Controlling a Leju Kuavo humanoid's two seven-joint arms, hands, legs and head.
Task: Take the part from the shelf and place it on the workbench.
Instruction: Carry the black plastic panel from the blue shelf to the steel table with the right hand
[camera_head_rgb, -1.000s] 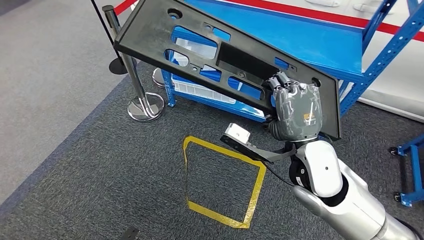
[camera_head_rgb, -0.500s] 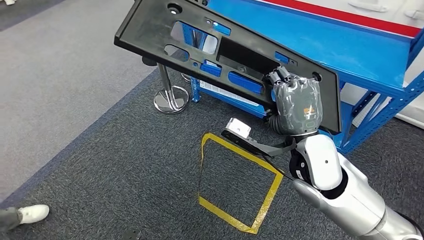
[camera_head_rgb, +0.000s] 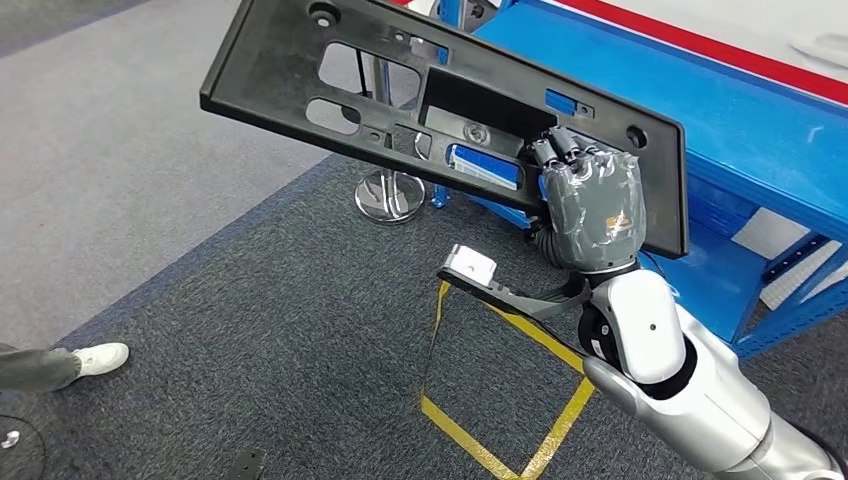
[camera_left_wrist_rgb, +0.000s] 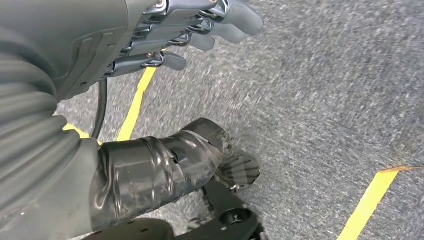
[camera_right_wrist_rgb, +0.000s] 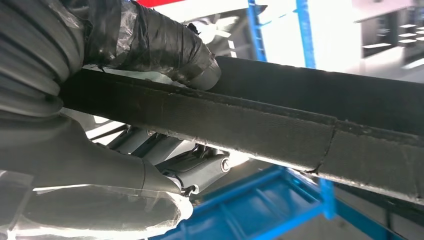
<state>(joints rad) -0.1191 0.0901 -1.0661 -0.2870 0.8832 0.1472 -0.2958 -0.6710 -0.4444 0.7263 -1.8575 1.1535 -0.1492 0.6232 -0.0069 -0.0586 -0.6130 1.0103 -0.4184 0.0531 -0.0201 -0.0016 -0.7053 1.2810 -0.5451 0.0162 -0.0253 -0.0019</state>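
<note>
while my right hand (camera_head_rgb: 590, 205) grips the long black panel (camera_head_rgb: 300, 75) near its right end, the panel hangs in the air over the dark carpet (camera_head_rgb: 300, 330), tilted so that its left end sits farther and higher than the end i hold. my fingers (camera_head_rgb: 560, 150) hook through one of the cutouts and my palm lies against the near face; in the right wrist view my taped thumb (camera_right_wrist_rgb: 165, 45) presses on one side of the panel's edge (camera_right_wrist_rgb: 280, 125) with the rest of that hand (camera_right_wrist_rgb: 115, 165) wrapped under it. the panel has several slots and round holes, and through them i see blue. just behind it, to the right, stands the blue shelf (camera_head_rgb: 760, 130), its flat top running off to the far right with a red stripe (camera_head_rgb: 700, 35) beyond it. a chrome post base (camera_head_rgb: 390, 195) rests on the floor behind the panel, near where the dark carpet meets the lighter grey floor (camera_head_rgb: 110, 150). yellow tape (camera_head_rgb: 500, 400) marks lines on the carpet below my right arm. at the near left a person's white shoe (camera_head_rgb: 100, 357) stands on the dark carpet. my left hand (camera_left_wrist_rgb: 125, 95) hangs above the carpet holding nothing, its fingers (camera_left_wrist_rgb: 200, 25) loosely curved and apart from the thumb (camera_left_wrist_rgb: 200, 155), with yellow tape lines below it.
</note>
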